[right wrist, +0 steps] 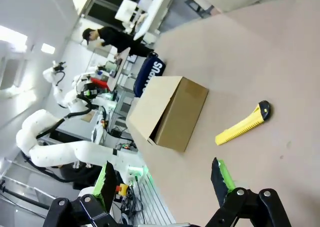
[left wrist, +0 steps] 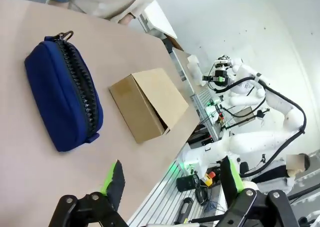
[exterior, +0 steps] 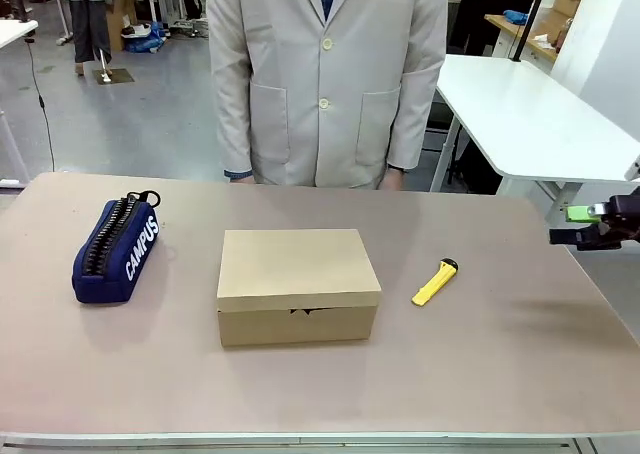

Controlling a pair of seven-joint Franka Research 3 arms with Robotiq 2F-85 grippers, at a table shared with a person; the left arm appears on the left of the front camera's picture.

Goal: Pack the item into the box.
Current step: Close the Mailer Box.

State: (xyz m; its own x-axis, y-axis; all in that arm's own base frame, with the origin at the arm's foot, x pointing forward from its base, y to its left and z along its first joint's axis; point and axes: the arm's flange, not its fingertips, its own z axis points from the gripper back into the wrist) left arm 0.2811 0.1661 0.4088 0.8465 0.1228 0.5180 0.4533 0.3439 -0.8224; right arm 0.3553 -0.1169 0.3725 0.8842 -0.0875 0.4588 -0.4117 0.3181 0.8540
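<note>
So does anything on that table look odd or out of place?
Nothing is spilled or damaged. The box sits closed in the middle, the navy pouch zipped to one side, the yellow utility knife lying slantwise on the other.

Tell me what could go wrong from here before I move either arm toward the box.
1. The box has its lid down, so anything brought over would probably meet the flap rather than go in.
2. The yellow utility knife lies between the open right gripper and the box; a low sweep might knock it.
3. The navy pouch sits near the box's other side, still clear of the open left gripper.
</note>
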